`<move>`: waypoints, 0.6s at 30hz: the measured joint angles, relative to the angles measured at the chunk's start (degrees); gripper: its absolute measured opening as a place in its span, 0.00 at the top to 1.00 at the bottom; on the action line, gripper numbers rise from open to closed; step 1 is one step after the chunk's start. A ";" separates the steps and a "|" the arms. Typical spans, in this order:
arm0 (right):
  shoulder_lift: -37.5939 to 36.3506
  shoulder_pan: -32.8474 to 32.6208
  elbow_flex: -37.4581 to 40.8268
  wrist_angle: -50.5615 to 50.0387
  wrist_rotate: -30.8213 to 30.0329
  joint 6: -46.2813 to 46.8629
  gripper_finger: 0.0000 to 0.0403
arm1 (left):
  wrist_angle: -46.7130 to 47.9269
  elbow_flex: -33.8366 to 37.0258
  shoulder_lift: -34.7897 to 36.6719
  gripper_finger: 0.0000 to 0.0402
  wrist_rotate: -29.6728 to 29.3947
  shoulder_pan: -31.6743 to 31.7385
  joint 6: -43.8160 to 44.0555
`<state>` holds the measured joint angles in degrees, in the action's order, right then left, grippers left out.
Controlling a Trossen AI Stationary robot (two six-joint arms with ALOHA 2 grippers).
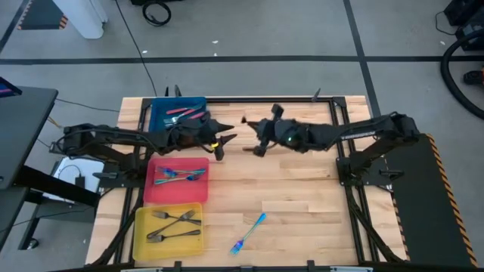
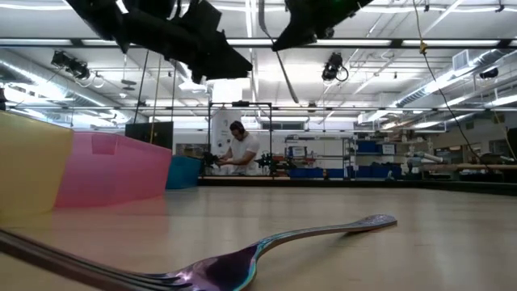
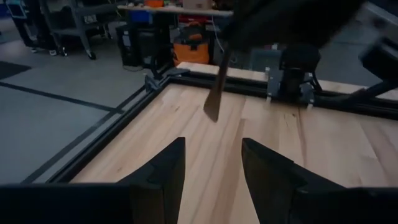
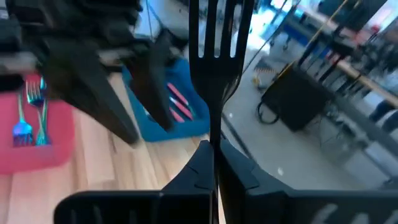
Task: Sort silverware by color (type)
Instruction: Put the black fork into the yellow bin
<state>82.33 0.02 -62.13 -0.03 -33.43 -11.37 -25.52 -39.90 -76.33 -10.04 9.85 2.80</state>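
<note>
dark grey fork (image 4: 214,37) is pinched in my right gripper (image 4: 213,155) above mid-table; my left gripper (image 3: 212,168), jaws spread, hovers beside the blue tray (image 1: 160,113).

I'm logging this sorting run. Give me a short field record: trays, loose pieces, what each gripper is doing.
blue tray: red-handled pieces
red tray: blue-handled pieces
yellow tray: grey forks
loose on table: blue-handled fork
right gripper: shut on dark fork, above table centre
left gripper: open, empty, facing the right gripper
</note>
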 joint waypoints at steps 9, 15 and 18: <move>6.53 -4.19 0.00 4.45 -10.11 -0.33 0.98 | -8.42 0.03 -3.28 0.61 -0.02 -0.06 -0.41; 7.65 -4.84 0.02 3.52 -10.88 3.74 0.98 | -9.33 0.03 -3.26 0.61 0.00 -0.09 -0.41; 7.60 -4.84 0.02 2.57 -10.63 5.83 0.97 | -9.62 0.03 -3.26 0.61 0.00 -0.15 -0.40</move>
<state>89.93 -4.82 -62.11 2.54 -44.05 -5.54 -35.14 -39.88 -79.59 -10.04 9.70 2.40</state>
